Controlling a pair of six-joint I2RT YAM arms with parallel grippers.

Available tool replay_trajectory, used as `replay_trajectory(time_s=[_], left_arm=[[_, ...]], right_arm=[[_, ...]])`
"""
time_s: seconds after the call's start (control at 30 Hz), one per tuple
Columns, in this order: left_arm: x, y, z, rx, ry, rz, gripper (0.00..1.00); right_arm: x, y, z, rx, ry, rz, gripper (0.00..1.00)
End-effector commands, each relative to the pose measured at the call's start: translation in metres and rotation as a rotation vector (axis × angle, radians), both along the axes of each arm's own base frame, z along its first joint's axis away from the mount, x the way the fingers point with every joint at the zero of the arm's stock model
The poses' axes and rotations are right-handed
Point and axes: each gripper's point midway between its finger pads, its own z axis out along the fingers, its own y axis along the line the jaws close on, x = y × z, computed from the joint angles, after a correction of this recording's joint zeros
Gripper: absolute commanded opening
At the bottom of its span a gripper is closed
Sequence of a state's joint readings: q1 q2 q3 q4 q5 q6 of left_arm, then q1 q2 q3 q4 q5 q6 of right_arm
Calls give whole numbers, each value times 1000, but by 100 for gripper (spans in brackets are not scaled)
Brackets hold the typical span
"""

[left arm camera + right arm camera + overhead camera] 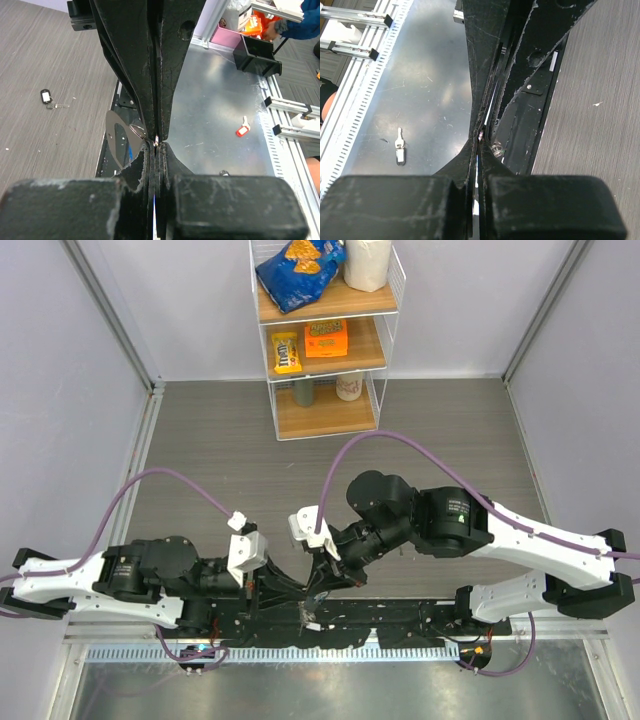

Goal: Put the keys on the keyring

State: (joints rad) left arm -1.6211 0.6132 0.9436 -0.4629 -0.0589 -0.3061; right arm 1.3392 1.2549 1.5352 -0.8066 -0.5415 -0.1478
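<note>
My left gripper (156, 145) and right gripper (480, 139) meet tip to tip high above the table's near edge, both shut. A small silver metal bit (156, 141) is pinched where the tips touch. It seems to belong to the keyring (117, 142), whose shiny grey oval hangs just left of the tips. A small silver ring (496, 148) shows beside the right tips. From above, the left gripper (300, 592), the right gripper (322, 590) and a silver glint of the keyring (305, 613) are visible. One black-headed key (46, 96) lies on the wood table, far from both grippers.
A red-tagged key (242, 131) and a pale-tagged key (400, 151) lie on the metal sheet below the table's near edge. A black rail (400, 612) runs along that edge. A wire shelf (325, 360) with snacks stands at the back.
</note>
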Motion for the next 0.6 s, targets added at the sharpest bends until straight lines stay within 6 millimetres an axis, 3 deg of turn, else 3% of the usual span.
replay_trajectory(time_s=[0.0,0.13,0.33,0.57], left_arm=[[-7,-5,27,-77,-13,-46,0],[-5,-8,26,-87,-34,-40,0],[-5,-10,31,-131,-54,-47,0],[-12,-12,39,-208,-99,-92,0]], right_arm=[[-5,4,27,101,-24,25,5],[-7,4,30,118,-21,28,8],[-5,-4,43,183,-20,-16,42],[11,-21,55,266,-45,-152,53]])
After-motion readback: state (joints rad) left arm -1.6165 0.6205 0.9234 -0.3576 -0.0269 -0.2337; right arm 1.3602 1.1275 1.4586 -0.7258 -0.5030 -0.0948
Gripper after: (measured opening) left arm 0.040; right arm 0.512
